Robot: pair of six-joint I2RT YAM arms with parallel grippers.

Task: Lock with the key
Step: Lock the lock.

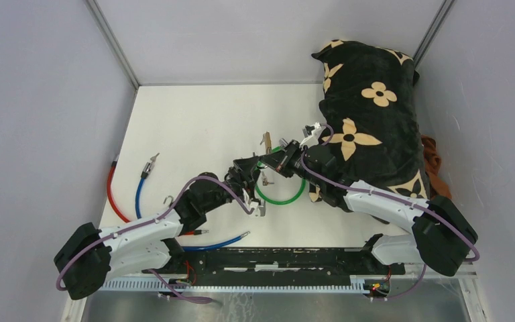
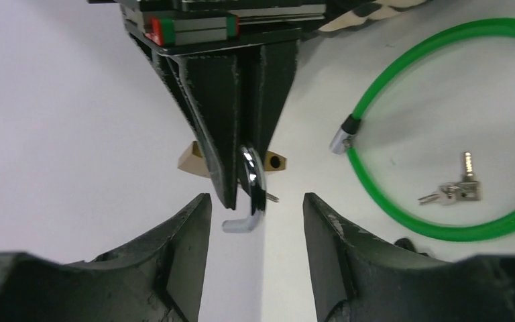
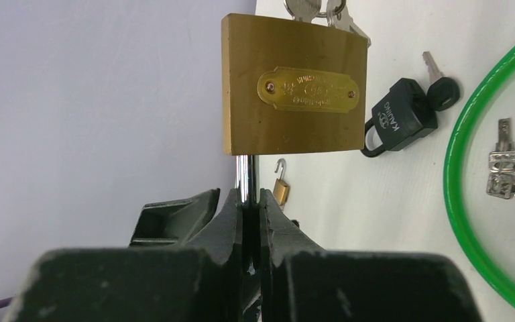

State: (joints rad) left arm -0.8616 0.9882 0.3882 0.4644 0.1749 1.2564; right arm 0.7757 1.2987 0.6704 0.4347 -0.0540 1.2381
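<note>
My right gripper (image 3: 251, 198) is shut on the steel shackle of a large brass padlock (image 3: 294, 84) and holds it above the table. A bunch of keys (image 3: 315, 10) sticks out of the padlock's far end. In the left wrist view my left gripper (image 2: 256, 201) is open and empty. It faces the right gripper's fingers (image 2: 214, 121), and the shackle's free end (image 2: 240, 225) hangs between its fingertips without touching them. In the top view the two grippers meet at mid table, the right gripper (image 1: 273, 164) above the left gripper (image 1: 249, 191).
A green cable loop (image 3: 457, 221) lies on the table with loose keys (image 3: 503, 174) inside it. A black padlock (image 3: 402, 121) with its key and a small brass padlock (image 3: 280, 190) lie nearby. Red and blue cables (image 1: 127, 194) lie left. A black flowered cushion (image 1: 369, 127) fills the right.
</note>
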